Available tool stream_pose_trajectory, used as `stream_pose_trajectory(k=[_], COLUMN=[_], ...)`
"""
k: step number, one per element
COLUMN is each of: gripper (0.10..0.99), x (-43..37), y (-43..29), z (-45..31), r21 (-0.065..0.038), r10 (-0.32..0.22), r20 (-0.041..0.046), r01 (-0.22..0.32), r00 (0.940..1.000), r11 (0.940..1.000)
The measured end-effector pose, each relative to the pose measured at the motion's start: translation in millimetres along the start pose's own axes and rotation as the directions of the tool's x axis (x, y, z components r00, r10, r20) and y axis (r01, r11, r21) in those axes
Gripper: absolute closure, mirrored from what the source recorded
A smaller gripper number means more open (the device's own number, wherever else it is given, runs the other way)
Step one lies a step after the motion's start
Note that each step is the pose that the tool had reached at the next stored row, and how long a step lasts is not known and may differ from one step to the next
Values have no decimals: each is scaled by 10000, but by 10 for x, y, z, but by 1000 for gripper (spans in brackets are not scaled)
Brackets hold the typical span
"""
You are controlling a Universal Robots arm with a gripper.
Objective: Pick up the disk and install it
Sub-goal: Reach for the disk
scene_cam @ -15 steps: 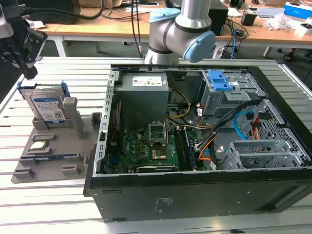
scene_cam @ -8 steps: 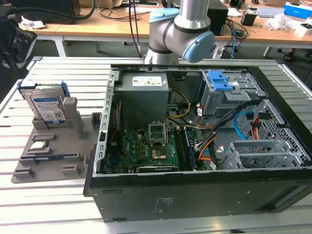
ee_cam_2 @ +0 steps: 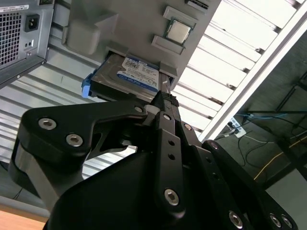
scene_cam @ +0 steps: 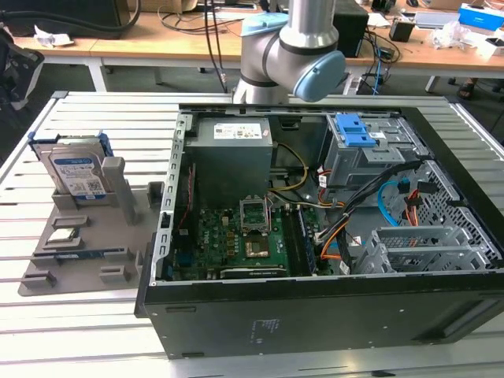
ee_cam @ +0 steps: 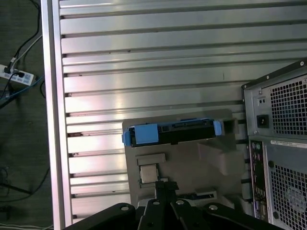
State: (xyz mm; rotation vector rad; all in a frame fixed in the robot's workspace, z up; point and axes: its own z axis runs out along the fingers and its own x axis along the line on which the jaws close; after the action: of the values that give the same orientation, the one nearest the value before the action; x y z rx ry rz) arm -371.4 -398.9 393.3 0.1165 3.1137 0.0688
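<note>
The disk (scene_cam: pixel 75 172) stands on edge in a slot of a grey holder tray (scene_cam: pixel 79 252), at the exterior view's left, in the upper left part of that frame. Its white-and-blue label faces the camera and its blue carrier frame shows along its edges. The tray lies on the slatted metal worktop (scene_cam: pixel 102 118), just beside the open computer case (scene_cam: pixel 315 315) that takes up the middle and right of the frame. A small square processor chip (scene_cam: pixel 63 235) lies flat on the tray, lower in the frame than the disk.

The arm (scene_cam: pixel 291 47) rises at the top centre of the exterior view, behind the case. In both wrist views the gripper (ee_cam_2: pixel 163 98) (ee_cam: pixel 161 183) points toward the tray, with the disk (ee_cam_2: pixel 136 74) (ee_cam: pixel 170 132) and the chip (ee_cam_2: pixel 177 31) (ee_cam: pixel 148 173) beyond its tips. Its black fingers seem pressed together with nothing between them, though the angle is steep; it hangs apart from the disk, touching neither it nor the tray
</note>
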Motion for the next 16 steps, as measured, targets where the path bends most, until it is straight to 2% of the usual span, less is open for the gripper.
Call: stream_pose_trajectory(k=[5,16], gripper=[980,980], x=[124,317], y=[-9,-24], z=[-3,-8], r21=[-1,0], r10=[1,0], r20=[0,0], r01=[-1,0], r00=[10000,10000], r11=[10000,10000])
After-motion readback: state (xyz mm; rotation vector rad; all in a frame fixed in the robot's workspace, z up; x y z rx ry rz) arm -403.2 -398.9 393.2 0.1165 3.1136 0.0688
